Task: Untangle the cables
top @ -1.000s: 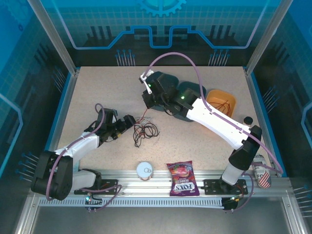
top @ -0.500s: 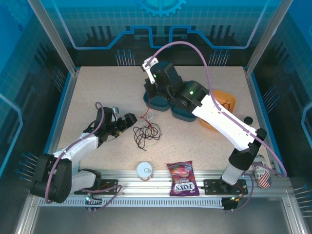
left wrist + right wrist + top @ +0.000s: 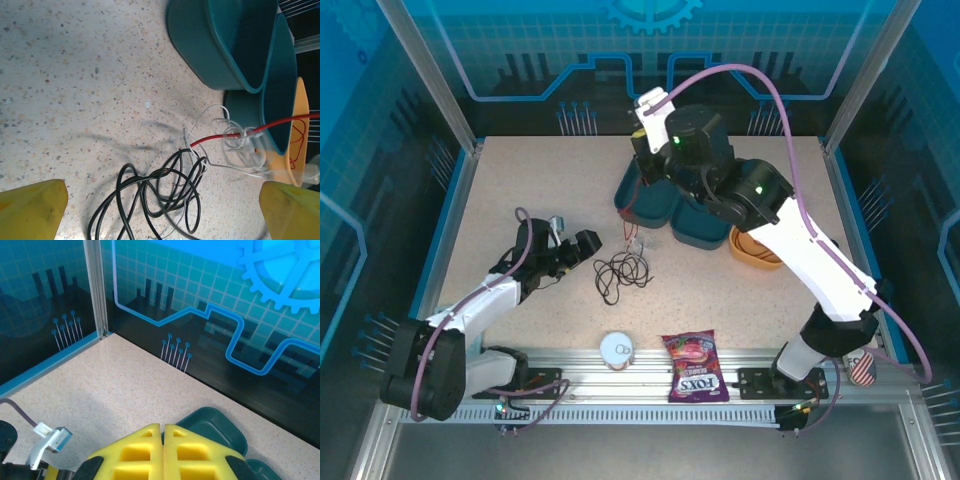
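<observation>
The cables (image 3: 620, 270) lie in a small tangle at mid-table. In the left wrist view the black cable (image 3: 160, 195) loops in coils on the table, and the white cable (image 3: 240, 150) coils just right of it. The red cable (image 3: 225, 135) leaves the tangle and runs taut, up and away to the right. My left gripper (image 3: 578, 235) sits just left of the tangle, open, its yellow fingertips (image 3: 35, 210) wide apart and holding nothing. My right gripper (image 3: 638, 140) is raised high over the teal bowls, pads (image 3: 150, 450) pressed shut; the thin red strand (image 3: 629, 218) rises toward it.
Two teal bowls (image 3: 645, 205) (image 3: 705, 228) and an orange bowl (image 3: 760, 250) stand behind the tangle. A candy bag (image 3: 692, 365) and a white round lid (image 3: 617, 348) lie at the near edge. A can (image 3: 860, 368) stands by the right arm's base.
My right gripper has risen and moved toward the back, drawing the red cable up and taut. The tangle shifted slightly. The left arm has hardly moved.
</observation>
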